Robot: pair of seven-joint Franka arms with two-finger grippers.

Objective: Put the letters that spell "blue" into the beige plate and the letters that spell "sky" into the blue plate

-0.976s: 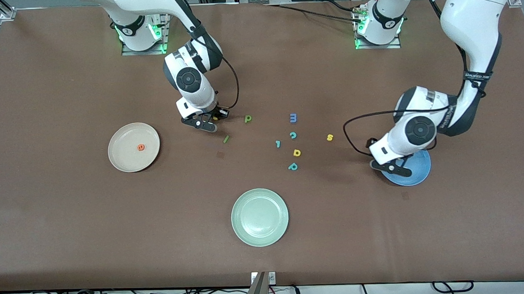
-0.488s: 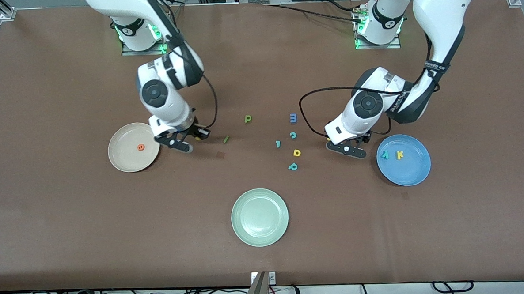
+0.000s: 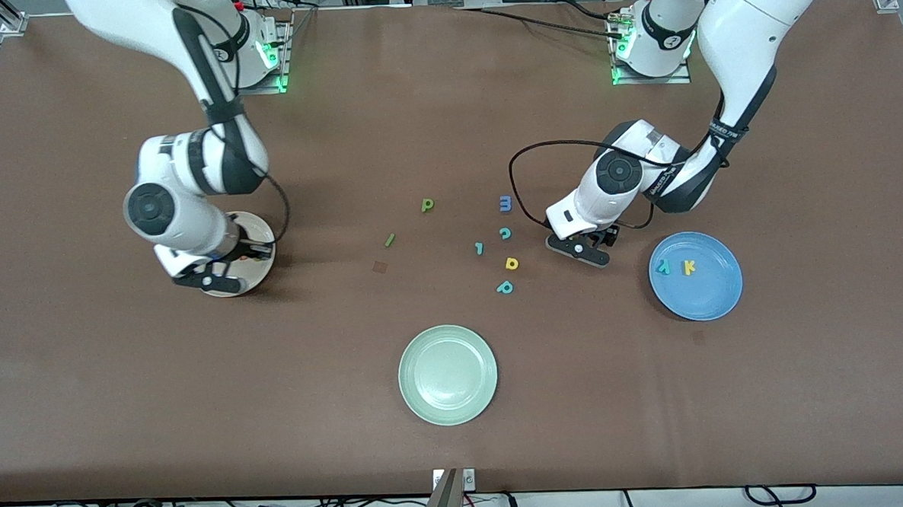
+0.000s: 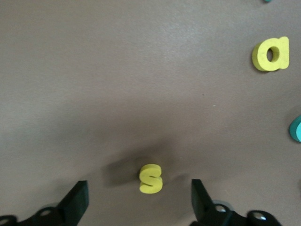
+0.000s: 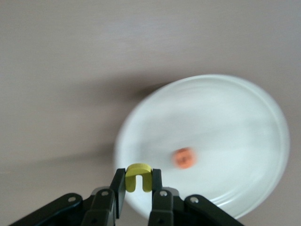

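My right gripper (image 3: 220, 275) hangs over the beige plate (image 3: 254, 273), shut on the yellow u (image 5: 138, 178). The orange e (image 5: 184, 157) lies in that plate (image 5: 235, 122). My left gripper (image 4: 140, 195) is open low over the table. The yellow s (image 4: 151, 178) lies between its fingers, touching neither. In the front view this gripper (image 3: 585, 251) hides the s. The teal y (image 3: 662, 268) and yellow k (image 3: 688, 267) lie in the blue plate (image 3: 709, 295). The dark green p shape (image 3: 427, 204) and dark green l (image 3: 390, 240) lie mid-table.
A pale green plate (image 3: 448, 374) sits nearest the front camera. Loose letters lie beside the left gripper: a blue m (image 3: 505, 203), teal c (image 3: 505, 234), small teal l (image 3: 479, 248), yellow d/a shape (image 3: 511, 263) and teal p shape (image 3: 505, 287).
My right gripper carried the yellow u from mid-table to over the beige plate. My left gripper left the blue plate, where y and k now show, and came down around the s.
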